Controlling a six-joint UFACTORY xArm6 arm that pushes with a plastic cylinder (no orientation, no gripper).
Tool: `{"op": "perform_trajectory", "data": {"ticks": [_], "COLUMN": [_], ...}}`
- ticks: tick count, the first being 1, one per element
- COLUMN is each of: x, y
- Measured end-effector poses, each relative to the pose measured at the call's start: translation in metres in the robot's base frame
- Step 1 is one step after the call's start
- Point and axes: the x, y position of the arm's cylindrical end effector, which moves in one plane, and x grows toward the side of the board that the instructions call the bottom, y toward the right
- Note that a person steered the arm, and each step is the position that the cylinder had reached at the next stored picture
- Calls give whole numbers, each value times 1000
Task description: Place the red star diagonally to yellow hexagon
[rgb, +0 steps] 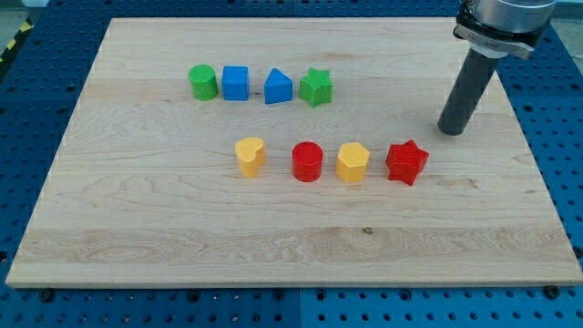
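Our arm ends in a plain dark rod, so there are no jaws to open, close or hold anything. My tip (452,130) rests on the wooden board (137,228) at the view's right, touching no block. The nearest block is the red star (406,162), which lies just below the tip and a little toward the view's left, with a clear gap between them.

The red star closes a row of four across the middle of the board. Immediately to its left, near but not touching, sits the yellow hexagon (352,162). Further left come the red cylinder (308,161) and then the yellow heart-shaped block (250,156). Star and hexagon stand side by side at about the same height in the view.

Toward the view's top left runs a second row, well apart from the tip: a green cylinder (202,81), a blue cube (235,82), a blue block with a peaked top (279,87) and a green star (316,87).
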Motion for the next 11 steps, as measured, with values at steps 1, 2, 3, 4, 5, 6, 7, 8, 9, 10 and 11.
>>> {"op": "perform_trajectory", "data": {"ticks": [1,2,3,4,5,6,7,8,9,10,11], "x": [0,1,13,32,45,69,89,109,125,128,114], "y": [0,-36,-102,-95,-66,-64,-65,-78,-91,-89,-88]}}
